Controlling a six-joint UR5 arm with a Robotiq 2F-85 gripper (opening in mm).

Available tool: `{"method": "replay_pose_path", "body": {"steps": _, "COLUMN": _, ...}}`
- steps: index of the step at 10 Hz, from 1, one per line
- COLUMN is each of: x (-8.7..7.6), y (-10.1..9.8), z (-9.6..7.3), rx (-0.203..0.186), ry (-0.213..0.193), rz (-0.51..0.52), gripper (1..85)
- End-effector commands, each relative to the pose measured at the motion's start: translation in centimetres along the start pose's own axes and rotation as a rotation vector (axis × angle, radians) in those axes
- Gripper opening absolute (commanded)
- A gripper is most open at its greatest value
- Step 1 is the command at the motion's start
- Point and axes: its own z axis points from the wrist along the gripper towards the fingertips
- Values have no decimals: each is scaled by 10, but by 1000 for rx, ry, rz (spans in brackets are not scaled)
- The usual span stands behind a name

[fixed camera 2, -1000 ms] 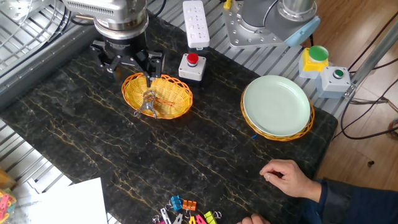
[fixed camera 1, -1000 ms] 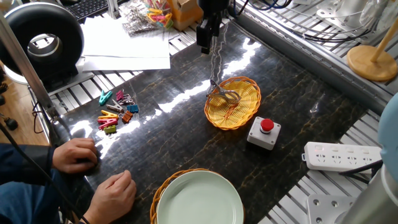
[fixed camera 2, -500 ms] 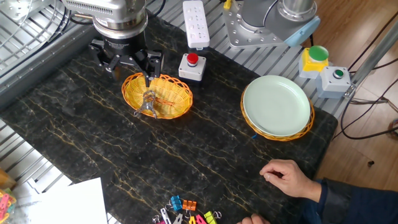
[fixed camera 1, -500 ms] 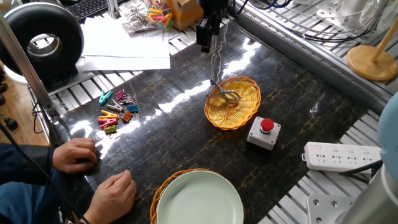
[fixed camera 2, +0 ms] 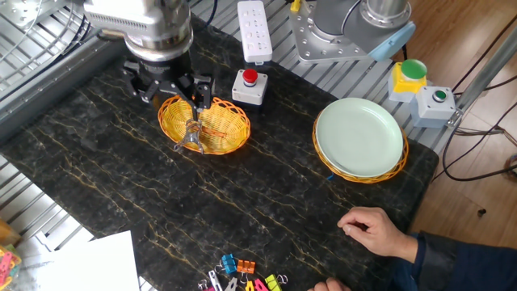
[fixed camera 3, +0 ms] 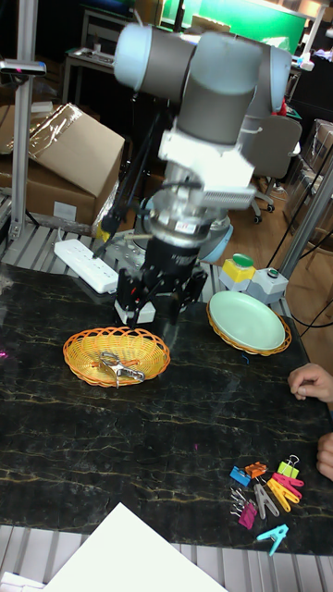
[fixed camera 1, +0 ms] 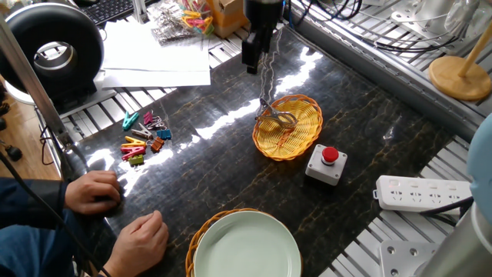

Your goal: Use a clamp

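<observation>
The clamp (fixed camera 1: pixel 275 118) (fixed camera 2: pixel 194 136) (fixed camera 3: pixel 121 369), small and silvery with thin wire arms, lies inside the yellow wicker basket (fixed camera 1: pixel 306 108) (fixed camera 2: pixel 229 139) (fixed camera 3: pixel 80 344). My gripper (fixed camera 1: pixel 257 60) (fixed camera 2: pixel 171 87) (fixed camera 3: pixel 155 310) hangs above the basket's far edge, a little off from the clamp and not touching it. Its fingers are spread apart, and it is open with nothing between them. In the tall fixed view it sits above the right part of the basket, in front of the power strip.
A red push button box (fixed camera 1: pixel 327 163) (fixed camera 2: pixel 249 85) stands beside the basket. Also on the table are a pale green plate (fixed camera 1: pixel 246 248) (fixed camera 2: pixel 359 136) (fixed camera 3: pixel 246 320) on a wicker holder, a white power strip (fixed camera 1: pixel 423 192) (fixed camera 2: pixel 254 28), coloured pegs (fixed camera 1: pixel 143 139) (fixed camera 3: pixel 265 488) and a person's hands (fixed camera 1: pixel 96 189) (fixed camera 2: pixel 371 230).
My gripper has lowered slightly over the basket's edge. The clamp lies in the same spot in the basket.
</observation>
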Motion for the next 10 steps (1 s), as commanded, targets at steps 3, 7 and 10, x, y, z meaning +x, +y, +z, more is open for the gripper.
{"method": "replay_pose_path", "body": {"steps": 3, "x": 9, "y": 5, "z": 50, "rx": 14, "ry": 10, "rz": 4, "gripper": 690}}
{"method": "replay_pose_path", "body": {"steps": 7, "x": 20, "y": -8, "z": 33, "rx": 53, "ry": 56, "rz": -60, "gripper": 703}}
{"method": "replay_pose_path", "body": {"steps": 10, "x": 21, "y": 2, "z": 33, "rx": 17, "ry": 59, "rz": -27, "gripper": 703}}
